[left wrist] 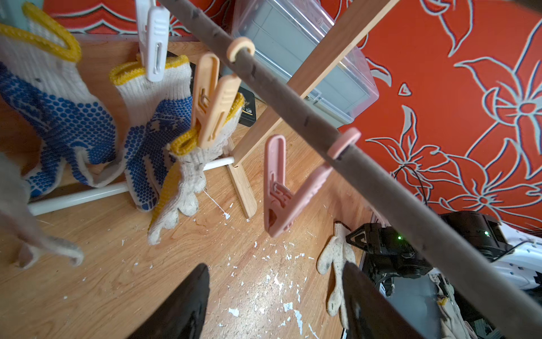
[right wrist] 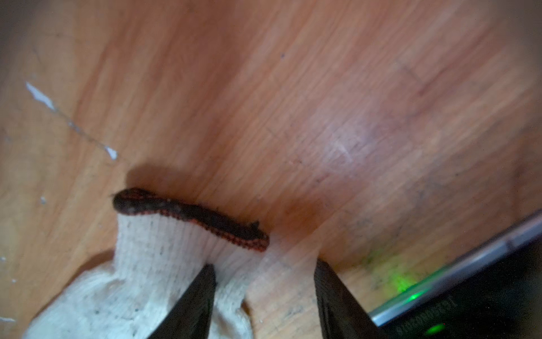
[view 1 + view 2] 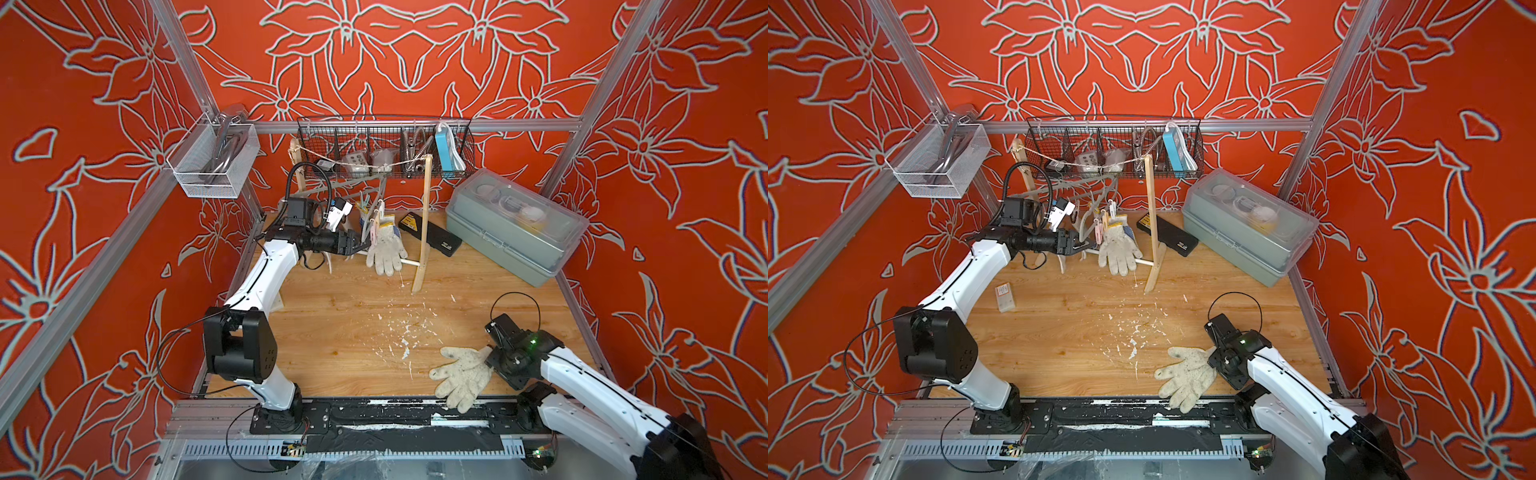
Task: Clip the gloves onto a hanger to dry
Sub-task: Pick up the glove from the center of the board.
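Wooden counter [image 3: 332, 332] speckled with white flakes [image 3: 405, 353]. Loose glove [image 3: 463, 376] flat near front edge, dark-edged cuff [image 2: 190, 217] beneath right arm [image 3: 582, 374], wrist tipped down; jaws parted over cuff edge, not yet clenched. Advise biting both cuff layers, lifting straight. Left arm [image 3: 266, 274] outstretched by hanger [image 1: 305, 114], jaws released, beside free pink clip [image 1: 281, 187]. Other gloves [image 3: 386, 249] already clipped.

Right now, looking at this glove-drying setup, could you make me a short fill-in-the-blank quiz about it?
1. The blue-dotted gloves hanging from clips have cuffs edged in ____.
2. The pink clip on the hanger bar holds ____.
3. The right gripper is at the loose glove's ____, the end away from its fingers.
4. The left gripper holds nothing; its jaws stand ____.

Missing words: yellow; nothing; cuff; open.
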### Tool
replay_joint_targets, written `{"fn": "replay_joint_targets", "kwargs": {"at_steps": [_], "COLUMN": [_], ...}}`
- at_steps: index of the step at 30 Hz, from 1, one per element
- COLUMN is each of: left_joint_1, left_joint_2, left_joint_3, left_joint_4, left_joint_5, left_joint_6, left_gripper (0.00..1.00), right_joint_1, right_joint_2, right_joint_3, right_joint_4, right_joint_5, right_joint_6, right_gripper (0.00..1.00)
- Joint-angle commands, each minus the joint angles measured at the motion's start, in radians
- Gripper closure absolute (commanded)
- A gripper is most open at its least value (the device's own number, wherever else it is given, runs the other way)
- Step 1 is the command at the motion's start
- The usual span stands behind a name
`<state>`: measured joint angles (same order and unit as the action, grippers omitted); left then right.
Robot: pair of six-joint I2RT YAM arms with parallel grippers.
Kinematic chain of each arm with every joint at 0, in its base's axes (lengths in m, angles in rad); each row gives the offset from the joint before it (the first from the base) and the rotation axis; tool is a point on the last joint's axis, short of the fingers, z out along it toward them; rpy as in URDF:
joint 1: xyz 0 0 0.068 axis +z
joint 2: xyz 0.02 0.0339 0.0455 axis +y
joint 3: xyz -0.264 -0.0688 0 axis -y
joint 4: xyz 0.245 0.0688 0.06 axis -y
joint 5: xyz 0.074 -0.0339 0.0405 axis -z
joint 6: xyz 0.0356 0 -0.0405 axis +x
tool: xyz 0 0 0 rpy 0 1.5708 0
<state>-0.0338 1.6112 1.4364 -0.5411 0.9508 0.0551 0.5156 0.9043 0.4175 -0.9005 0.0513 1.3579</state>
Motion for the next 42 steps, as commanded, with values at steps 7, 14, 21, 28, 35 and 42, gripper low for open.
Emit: {"fn": "replay_joint_targets", "kwargs": {"at_steps": [7,14,21,28,35,42], "left_joint_1": [0.003,0.033,0.044,0.029,-0.009,-0.026], "left_joint_2": [-0.049,-0.028,0.084,0.168,0.215,0.272], "left_joint_3": [-0.034,-0.032,0.044,0.109,0.134,0.142], "left_joint_4": [0.079,0.126,0.136,0.217,0.263,0.434], "left_joint_5": [0.051,0.093,0.192,0.313,0.371,0.375], "left_joint_6": [-0.013,0.006,0.069,0.025,-0.002,-0.124], "left_gripper": [0.30,0.29,0.32,0.33,0.35,0.38], "right_joint_1": [0.004,0.001,0.001,0.001,-0.001,-0.002], "right_joint_2": [0.084,-0.018,-0.138,-0.116,-0.050,-0.028], "right_joint_3": [-0.065,0.014,0.047,0.105,0.148,0.173], "right_joint_4": [0.272,0.322,0.477,0.577,0.624,0.632], "right_joint_5": [0.073,0.184,0.182,0.116,0.072,0.062], "right_joint_6": [-0.035,-0.297,-0.685,-0.911,-0.983,-1.010], "right_gripper": [0.83,1.00,1.00,1.00,1.00,1.00]}}
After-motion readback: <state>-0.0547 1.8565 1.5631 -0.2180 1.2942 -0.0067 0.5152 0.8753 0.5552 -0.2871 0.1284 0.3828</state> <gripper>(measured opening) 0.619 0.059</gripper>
